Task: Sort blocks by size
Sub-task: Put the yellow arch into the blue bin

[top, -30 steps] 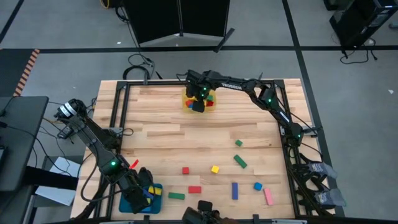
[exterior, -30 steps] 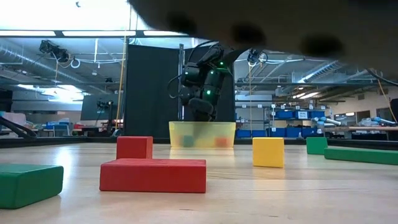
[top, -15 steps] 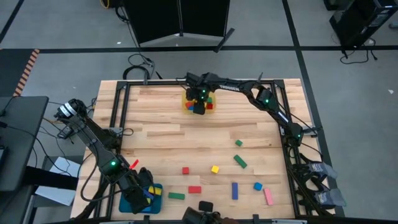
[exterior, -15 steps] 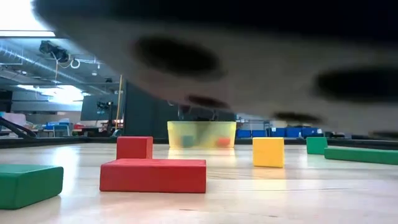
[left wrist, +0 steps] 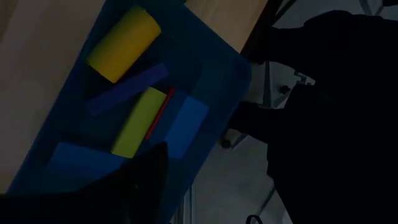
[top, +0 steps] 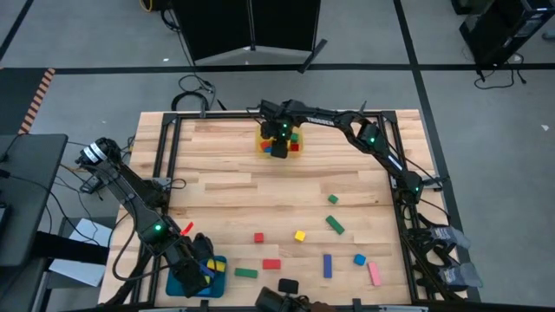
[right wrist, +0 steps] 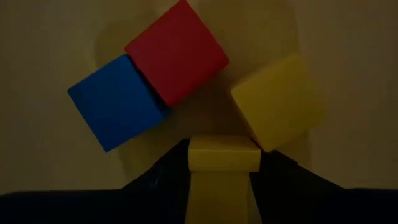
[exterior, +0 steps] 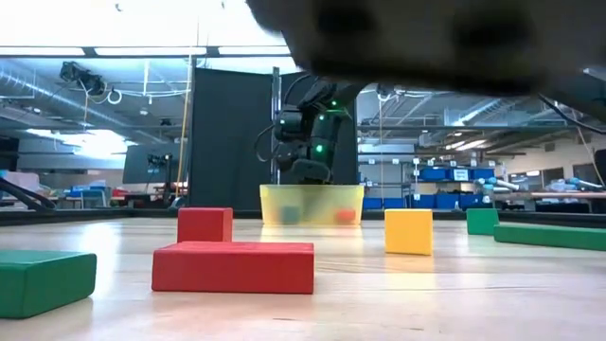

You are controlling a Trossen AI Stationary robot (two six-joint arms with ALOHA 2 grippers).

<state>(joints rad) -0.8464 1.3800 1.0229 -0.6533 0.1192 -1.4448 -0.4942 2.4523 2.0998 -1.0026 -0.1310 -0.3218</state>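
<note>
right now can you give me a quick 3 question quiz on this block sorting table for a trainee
1. True or false: the right pincer is over the yellow tray at the table's far edge.
2. In the right wrist view, which cube touches the red cube? A) blue cube B) green cube C) pink cube
3. Fill in: the left pincer is over the ____ tray at the near left corner.

Key
1. True
2. A
3. Teal; long blocks already lie in it.
</note>
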